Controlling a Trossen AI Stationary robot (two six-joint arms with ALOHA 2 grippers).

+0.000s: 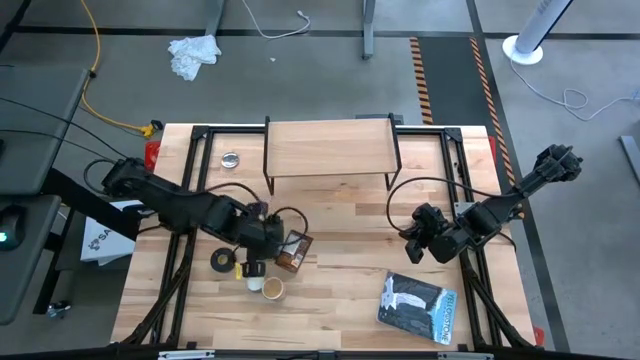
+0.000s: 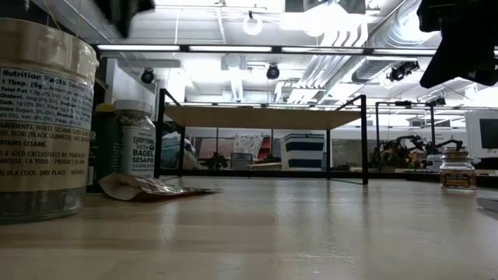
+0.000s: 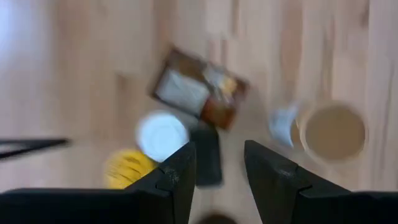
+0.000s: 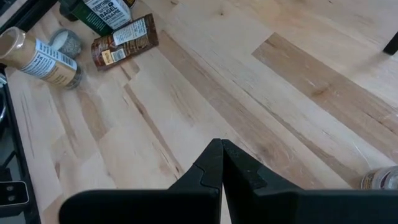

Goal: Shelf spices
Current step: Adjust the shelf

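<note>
The left gripper hung partly open over the cluster of spices near the table's front-left part, its two dark fingers apart with nothing between them, and directly past them stood a dark, yellow-lidded bottle on the wood. Around that bottle stood a white-capped bottle and a tan-lidded jar, all packed close, so there was little free room on either side of the fingers. The flat brown packet lay flat just behind them, its long axis slanted across the table's grain (one end towards the shelf, the other towards the front-left corner). The shelf stood at the back edge in the middle, its plank top bare, with a wide stretch of open wood between it and the cluster. The right gripper waited above the table's right side, fingers pressed fully together and holding nothing. A tiny brown-topped jar stood upright and alone near it, well apart from the others. A dark booklet lay by the front-right edge, and a small silvery tin sat near the shelf's left legs.
</note>
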